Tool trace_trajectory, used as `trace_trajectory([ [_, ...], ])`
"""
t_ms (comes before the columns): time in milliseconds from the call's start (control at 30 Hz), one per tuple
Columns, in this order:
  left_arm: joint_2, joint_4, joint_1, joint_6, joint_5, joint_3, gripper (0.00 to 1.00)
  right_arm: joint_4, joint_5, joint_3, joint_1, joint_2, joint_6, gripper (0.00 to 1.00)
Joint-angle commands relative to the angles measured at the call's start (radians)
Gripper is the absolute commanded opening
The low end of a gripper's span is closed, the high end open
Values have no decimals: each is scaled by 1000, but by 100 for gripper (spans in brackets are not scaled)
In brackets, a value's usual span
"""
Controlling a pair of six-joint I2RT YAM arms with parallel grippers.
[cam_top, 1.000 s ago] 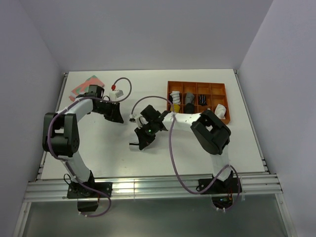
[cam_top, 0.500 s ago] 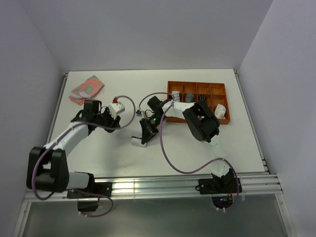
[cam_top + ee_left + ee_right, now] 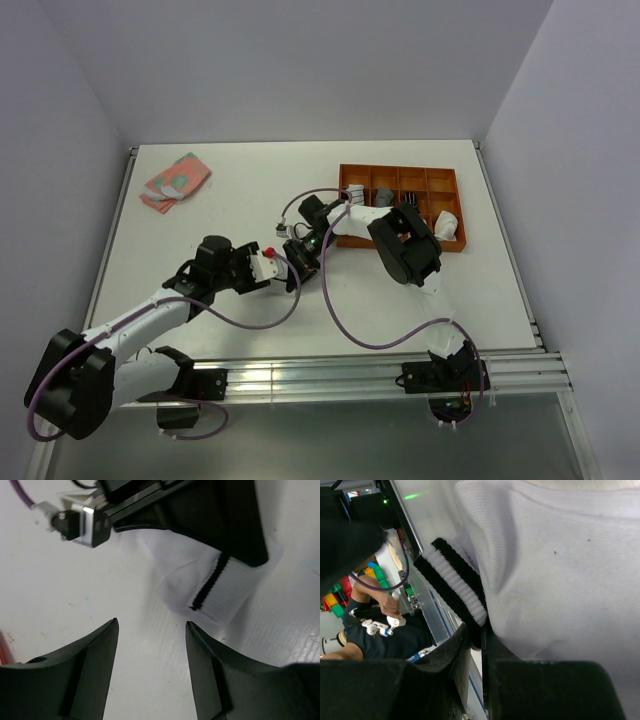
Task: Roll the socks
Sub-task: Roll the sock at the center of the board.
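On the table (image 3: 480,290), hold the white sock (image 3: 200,587) pinched by its cuff in the right end effector (image 3: 476,641). Ease the spread left end effector (image 3: 151,627) over the fold, then close.

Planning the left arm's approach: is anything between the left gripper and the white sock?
Nothing visible. In the left wrist view, only bare table lies between the open left gripper and the white sock. The right gripper is clamped on the sock's far part, near the cuff, not in the path.
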Motion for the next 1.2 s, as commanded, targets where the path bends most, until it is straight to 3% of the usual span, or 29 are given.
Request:
trace_trajectory([
  [0,-40,63,-68,64,-61,-35,62,-28,100,-6,-3,40,-17,11],
  [133,-76,48,-164,81,-90,-75,62,-31,110,2,-8,40,2,11],
  [433,-128,27,-247,156,-104,-149,67,-30,118,36,-8,63,34,10],
  [867,-39,152,-306,147,-95,-166,67,-14,130,5,-16,50,37,8],
  [1167,91,187,-296,112,-93,-112,60,-25,140,-7,-22,39,23,7],
])
